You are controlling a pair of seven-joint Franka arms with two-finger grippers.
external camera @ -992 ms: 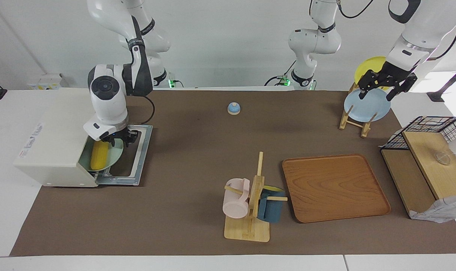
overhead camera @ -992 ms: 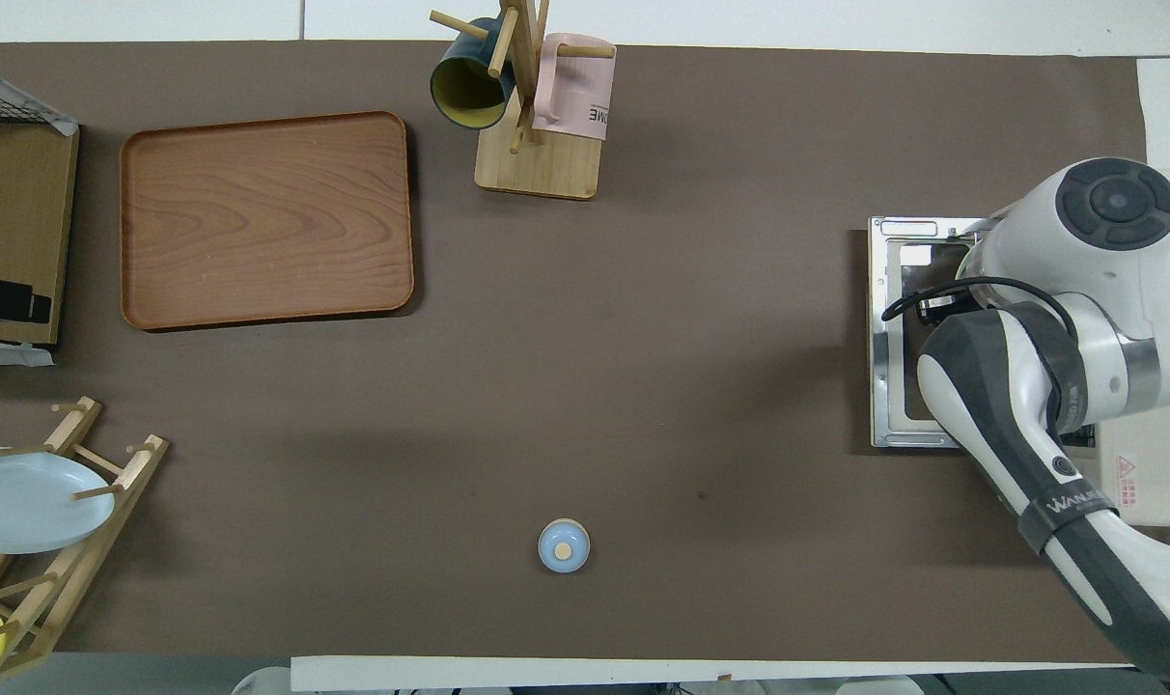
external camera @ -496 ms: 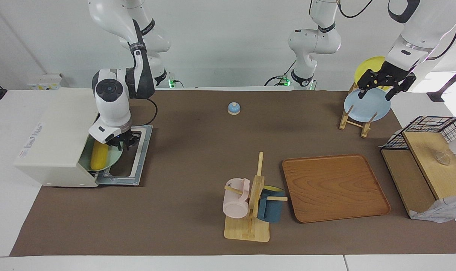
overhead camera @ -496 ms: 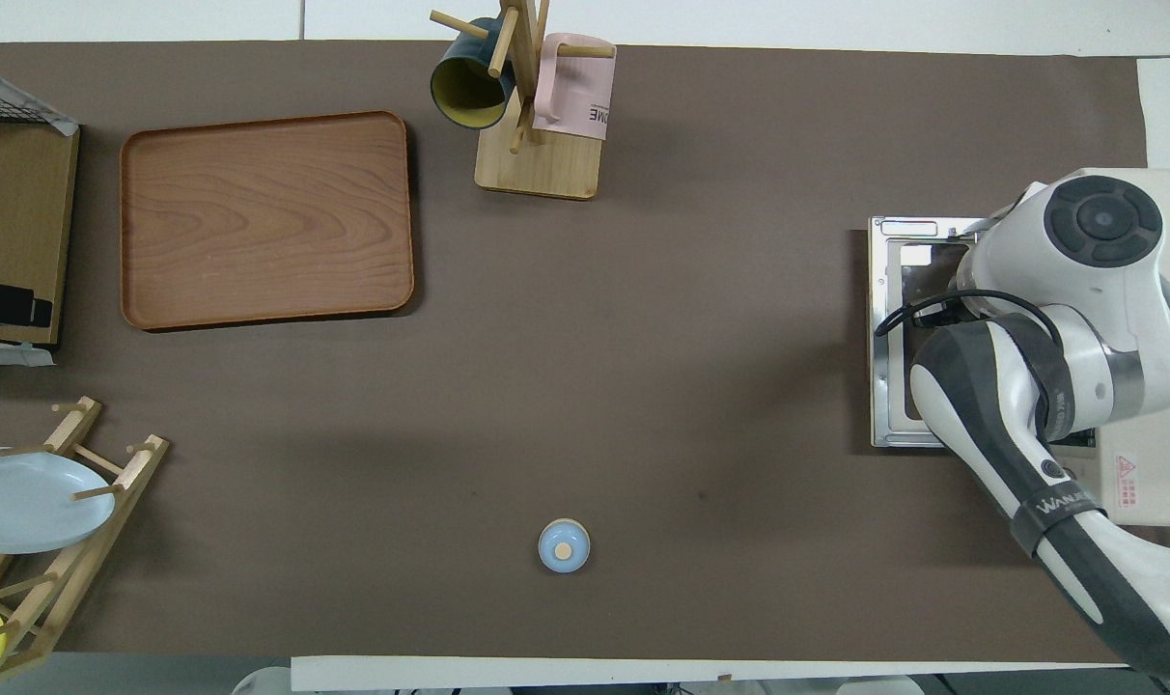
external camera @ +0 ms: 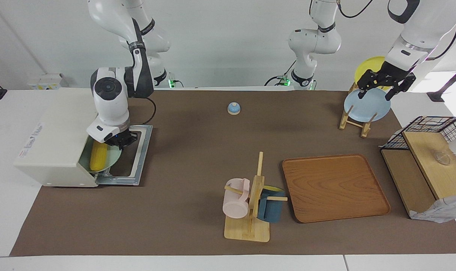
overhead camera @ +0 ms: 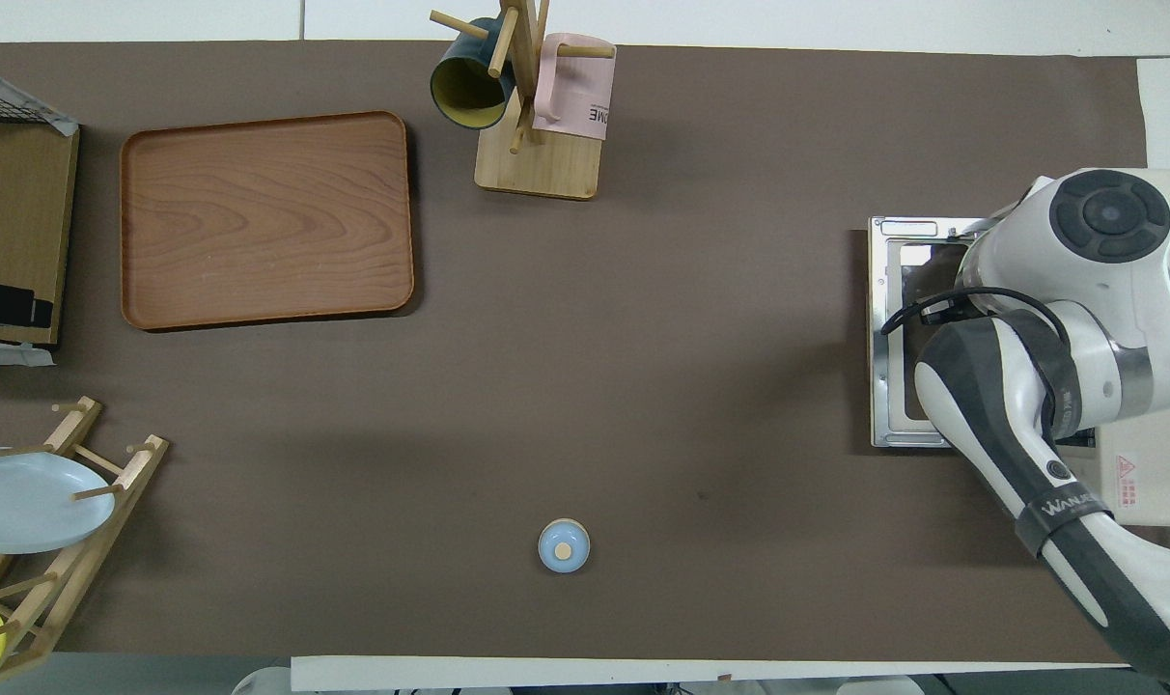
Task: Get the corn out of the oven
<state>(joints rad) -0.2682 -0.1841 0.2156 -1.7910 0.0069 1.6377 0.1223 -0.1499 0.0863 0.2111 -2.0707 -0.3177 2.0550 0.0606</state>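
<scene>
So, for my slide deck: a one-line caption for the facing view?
Right tool shut at the pale green plate carrying the corn in the open oven; left tool open above the plate rack.

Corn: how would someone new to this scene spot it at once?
Find the cream oven at the right arm's end of the table, its door folded down flat. In its mouth sits a pale green plate, and the corn lies on it: a bright yellow cob, the only yellow thing there.
</scene>
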